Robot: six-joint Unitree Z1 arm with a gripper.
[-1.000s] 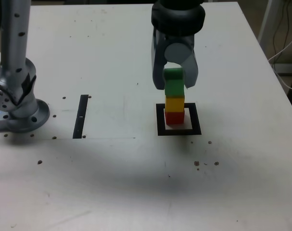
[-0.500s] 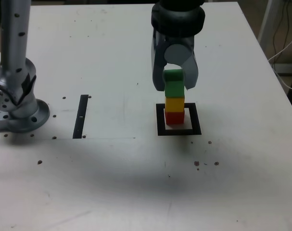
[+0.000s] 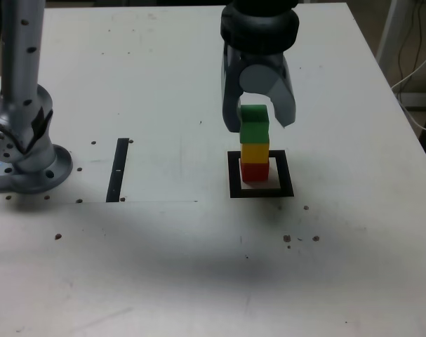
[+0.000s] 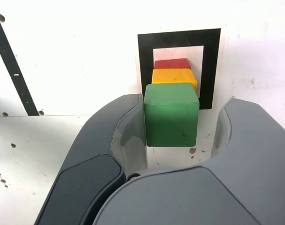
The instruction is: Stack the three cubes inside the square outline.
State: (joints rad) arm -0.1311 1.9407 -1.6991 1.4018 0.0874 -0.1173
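Observation:
Three cubes stand stacked inside the square outline: the red cube at the bottom, the yellow cube on it, the green cube on top. My gripper hangs over the stack, open, its jaws on either side of the green cube. In the wrist view one finger lies against the cube's side, while a clear gap separates the other finger from it.
A narrow black strip lies on the white table toward the exterior view's left. The arm's metal base stands at the far left. Small dark specks dot the table. Cables hang beyond the table's right edge.
The jaws have spread apart and let go of the green cube, which now rests on the yellow one. The stack has not shifted.

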